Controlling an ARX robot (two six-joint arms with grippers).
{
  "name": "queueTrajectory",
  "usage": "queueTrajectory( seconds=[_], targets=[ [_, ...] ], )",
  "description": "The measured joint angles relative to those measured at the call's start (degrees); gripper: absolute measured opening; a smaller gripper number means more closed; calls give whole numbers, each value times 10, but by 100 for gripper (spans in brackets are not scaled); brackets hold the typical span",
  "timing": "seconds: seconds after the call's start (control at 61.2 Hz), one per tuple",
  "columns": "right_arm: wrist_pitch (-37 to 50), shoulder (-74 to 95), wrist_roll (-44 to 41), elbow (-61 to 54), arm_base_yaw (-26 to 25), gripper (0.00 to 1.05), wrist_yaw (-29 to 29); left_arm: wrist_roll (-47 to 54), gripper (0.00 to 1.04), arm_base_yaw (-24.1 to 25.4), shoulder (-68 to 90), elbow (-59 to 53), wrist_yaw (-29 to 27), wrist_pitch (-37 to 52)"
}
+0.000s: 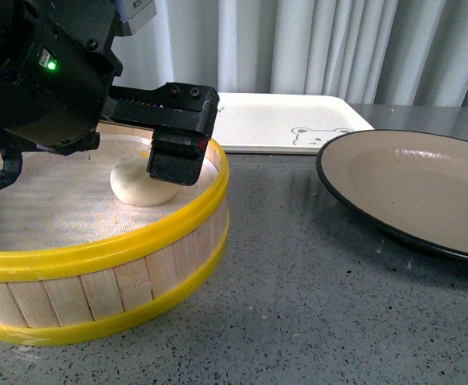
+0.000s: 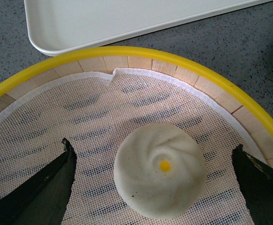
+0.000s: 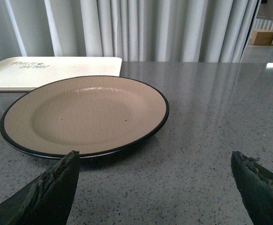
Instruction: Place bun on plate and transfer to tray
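— Where is the bun (image 1: 140, 187) sitting?

— In the yellow-rimmed wooden steamer basket (image 1: 97, 255) at the near left of the table (image 1: 298, 313). It lies on the white mesh liner (image 2: 103, 112), toward the basket's far right side, with its pleated top and orange dot facing up.

— And the left gripper (image 2: 151, 185)?

— Lowered into the basket over the bun, with its jaws spread wide. In the left wrist view one dark finger (image 2: 42, 187) stands on each side of the bun, and mesh shows in the gap on both sides, so nothing is grasped. From the front, the black finger pad sits close against the bun's upper right; I cannot tell from there whether it touches.

— The right gripper (image 3: 154, 190)?

— Released too. Its two fingers are well apart above bare tabletop, holding nothing, with the plate (image 1: 418, 180) just beyond them.

— Where does the plate sit?

— To the right of the basket, flat on the table, a strip of grey surface between the two. Its grey-brown inside shows bare within the black rim.

— And the tray (image 1: 274, 120)?

— At the far side, behind the gap between basket and plate — cream-white, with the bear face near its right corner. Its near edge lies close to the basket's far rim and the plate's far left edge. Pale curtains (image 1: 338, 48) hang behind it.
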Motion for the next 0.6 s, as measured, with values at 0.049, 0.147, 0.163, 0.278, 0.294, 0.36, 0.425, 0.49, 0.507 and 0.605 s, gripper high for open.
queueTrajectory(
  seconds=[0.049,0.147,0.163,0.278,0.294,0.36,0.425,0.49,0.507,0.605],
  targets=[
    [0,0,0,0,0,96,0,0,98,0,0,0,0,0],
    [0,0,0,0,0,96,0,-1,98,-2,0,0,2,0],
    [0,0,0,0,0,96,0,-1,98,-2,0,0,2,0],
    [0,0,0,0,0,96,0,-1,97,-2,0,-2,2,0],
    [0,0,0,0,0,96,0,-1,93,-2,1,-2,2,0],
    [0,0,0,0,0,96,0,-1,81,-2,1,-2,2,0],
    [0,0,0,0,0,96,0,-1,68,-2,1,-3,3,-2],
    [0,0,0,0,0,96,0,-2,58,-2,1,-3,4,-2],
    [0,0,0,0,0,96,0,-2,56,-2,1,-3,4,-2],
    [0,0,0,0,0,96,0,-2,40,-2,1,-3,4,-2]
  ],
)
